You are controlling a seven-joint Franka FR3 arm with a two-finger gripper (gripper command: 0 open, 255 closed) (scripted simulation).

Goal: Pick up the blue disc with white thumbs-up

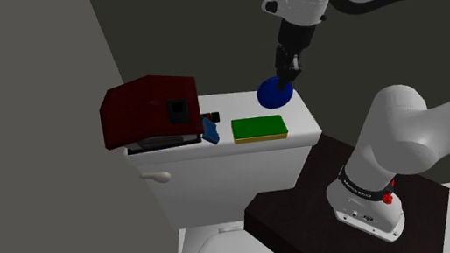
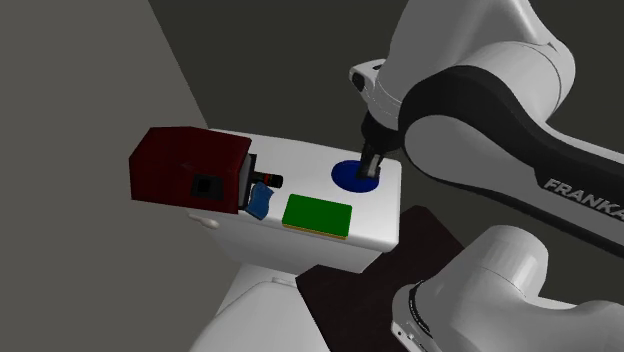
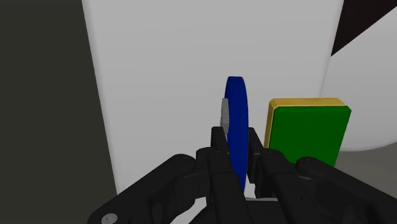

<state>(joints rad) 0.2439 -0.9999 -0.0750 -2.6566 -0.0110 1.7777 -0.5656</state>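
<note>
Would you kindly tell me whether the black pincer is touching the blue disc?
Touching. In the wrist view the black pincer clasps the round blue disc edge-on, one finger against each face.

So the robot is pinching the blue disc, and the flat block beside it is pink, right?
Not pink. The gripper does pinch the blue disc, but the flat block beside it is green with a yellowish edge, as the wrist view shows.
</note>
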